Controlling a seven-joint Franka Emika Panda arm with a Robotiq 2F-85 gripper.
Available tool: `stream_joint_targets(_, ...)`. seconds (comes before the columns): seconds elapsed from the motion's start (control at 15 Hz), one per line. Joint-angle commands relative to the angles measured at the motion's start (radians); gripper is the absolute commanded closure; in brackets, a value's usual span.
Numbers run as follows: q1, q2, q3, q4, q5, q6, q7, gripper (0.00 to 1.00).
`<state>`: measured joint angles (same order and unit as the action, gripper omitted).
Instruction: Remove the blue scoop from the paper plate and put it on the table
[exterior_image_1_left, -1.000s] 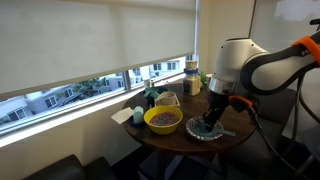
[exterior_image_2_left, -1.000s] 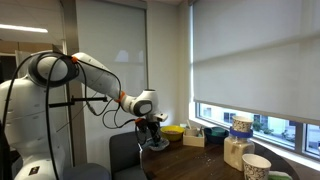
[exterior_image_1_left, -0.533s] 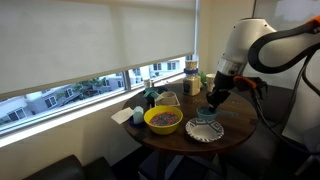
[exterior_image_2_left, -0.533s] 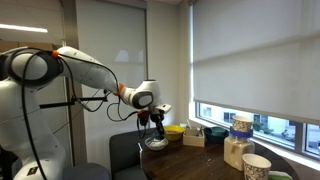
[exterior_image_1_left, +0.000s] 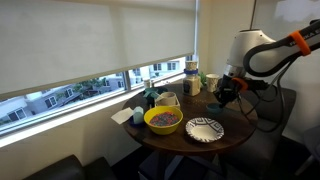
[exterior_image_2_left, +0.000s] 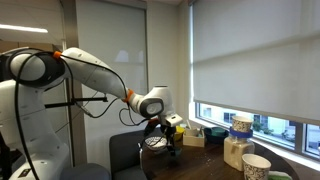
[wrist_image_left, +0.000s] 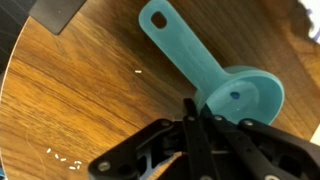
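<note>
The blue scoop (wrist_image_left: 212, 76) fills the wrist view, handle pointing up-left, bowl right against my fingertips, with bare wood of the table (wrist_image_left: 80, 90) behind it. My gripper (wrist_image_left: 197, 108) is shut on the rim of the scoop's bowl. In both exterior views the gripper (exterior_image_1_left: 220, 103) (exterior_image_2_left: 170, 140) is low over the table, off to the side of the patterned paper plate (exterior_image_1_left: 204, 130) (exterior_image_2_left: 155, 143). The plate lies empty. The scoop is a small blue shape at the gripper in the first exterior view.
A yellow bowl (exterior_image_1_left: 163, 120) of dark bits stands beside the plate. Cups, jars and boxes (exterior_image_1_left: 190, 72) crowd the window side of the round table. Patterned paper cups (exterior_image_2_left: 256, 167) stand at its near end. The table's edge (wrist_image_left: 12, 60) and white crumbs (wrist_image_left: 62, 156) show in the wrist view.
My gripper was down on the plate, rose from it with the scoop, and has now swung sideways, away from the plate. The plate stayed in place.
</note>
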<state>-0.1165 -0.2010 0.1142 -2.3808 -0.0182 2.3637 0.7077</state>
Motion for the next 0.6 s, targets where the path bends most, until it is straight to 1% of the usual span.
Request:
stream_joint_targets(0.0, -0.015, 0.129, -0.026, 0.127, -0.054, -0.019, 0.192, 0.99)
stream_joint_targets(0.13, -0.013, 0.172, -0.062, 0.185, -0.074, -0.033, 0.254, 0.99)
stream_joint_targets(0.2, -0.007, 0.192, -0.078, 0.208, -0.08, -0.038, 0.274, 0.69)
stream_joint_targets(0.27, -0.002, 0.203, -0.093, 0.225, -0.088, -0.044, 0.287, 0.67)
stream_joint_targets(0.4, 0.015, 0.199, -0.111, 0.228, -0.09, -0.052, 0.256, 0.55)
stream_joint_targets(0.47, 0.023, 0.168, -0.114, 0.197, -0.056, -0.03, 0.184, 0.47)
stream_joint_targets(0.53, 0.032, 0.104, -0.112, 0.141, -0.023, 0.01, 0.079, 0.41)
